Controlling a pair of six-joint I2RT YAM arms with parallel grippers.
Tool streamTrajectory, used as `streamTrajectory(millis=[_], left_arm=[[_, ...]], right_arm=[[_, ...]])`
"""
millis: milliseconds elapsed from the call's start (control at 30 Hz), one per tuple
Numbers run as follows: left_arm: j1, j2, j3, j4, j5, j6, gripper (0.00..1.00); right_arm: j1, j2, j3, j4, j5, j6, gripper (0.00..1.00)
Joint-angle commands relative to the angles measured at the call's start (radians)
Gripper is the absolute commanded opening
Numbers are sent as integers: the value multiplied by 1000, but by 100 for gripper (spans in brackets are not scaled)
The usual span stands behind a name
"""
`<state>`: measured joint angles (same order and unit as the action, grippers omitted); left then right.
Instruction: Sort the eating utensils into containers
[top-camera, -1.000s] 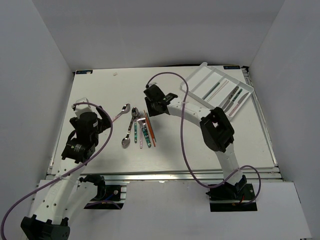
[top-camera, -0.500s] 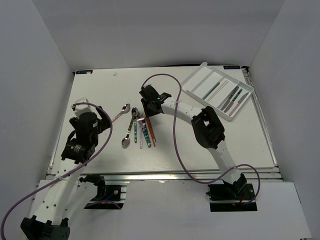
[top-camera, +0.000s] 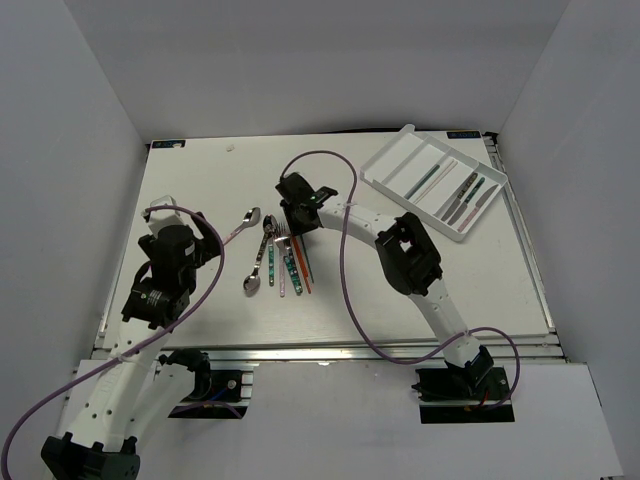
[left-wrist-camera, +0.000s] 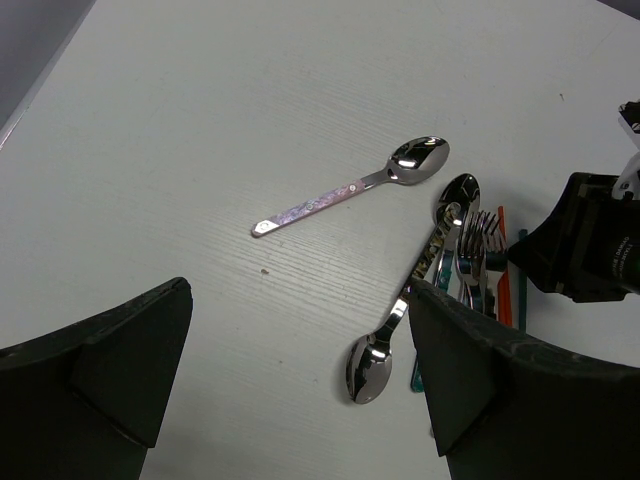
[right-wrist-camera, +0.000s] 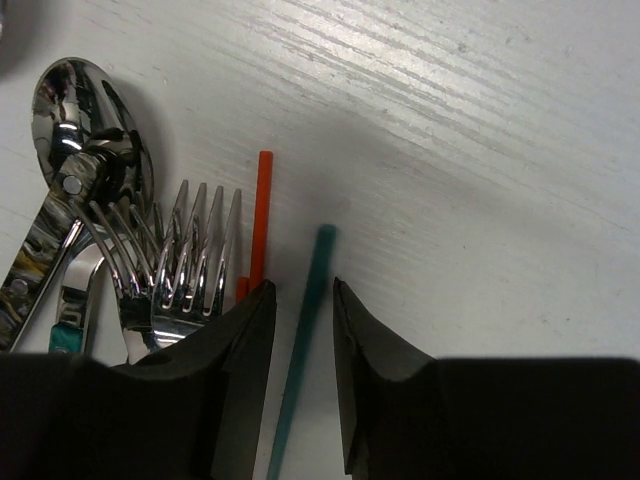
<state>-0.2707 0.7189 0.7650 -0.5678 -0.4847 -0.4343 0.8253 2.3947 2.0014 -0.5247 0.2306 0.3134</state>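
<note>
A pile of eating utensils (top-camera: 281, 258) lies mid-table: spoons, forks (right-wrist-camera: 195, 262), an orange chopstick (right-wrist-camera: 262, 205) and a teal chopstick (right-wrist-camera: 300, 330). My right gripper (top-camera: 297, 226) is at the pile's far end, low over the table. In the right wrist view its narrowly open jaws (right-wrist-camera: 300, 286) straddle the teal chopstick with a small gap on each side. A pink-handled spoon (left-wrist-camera: 350, 188) lies apart, to the pile's left. My left gripper (left-wrist-camera: 298, 292) is wide open and empty, left of the pile. The white tray (top-camera: 478, 214) at the far right holds several utensils.
A second spoon (left-wrist-camera: 372, 365) lies at the pile's left edge with its bowl toward me. The right gripper's black body (left-wrist-camera: 590, 245) shows in the left wrist view beside the pile. White walls enclose the table on three sides.
My right gripper has moved left and come down at the far end of the pile, over the teal chopstick. The left arm has not moved.
</note>
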Motion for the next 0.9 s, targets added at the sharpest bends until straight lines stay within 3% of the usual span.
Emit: streamTrajectory(millis=[0,500,567,633,867], left_arm=[[-2,-13,-6,6,11,5,98],[-2,-18,-7,9,18,6,98],[-2,-19,-7,9,20,6,98],[-2,-21,-7,9,20,6,98],[-2,-29,-9,8,18,6,98]], right_arm=[[6,11,45,-15,-2,-13,35],[2,50,65,-152,26,-10,22],[-11,55,63,-175,9,-23,17],[-23,55,56,-185,-2,-25,0],[-71,-31,2,-183,-19,-40,0]])
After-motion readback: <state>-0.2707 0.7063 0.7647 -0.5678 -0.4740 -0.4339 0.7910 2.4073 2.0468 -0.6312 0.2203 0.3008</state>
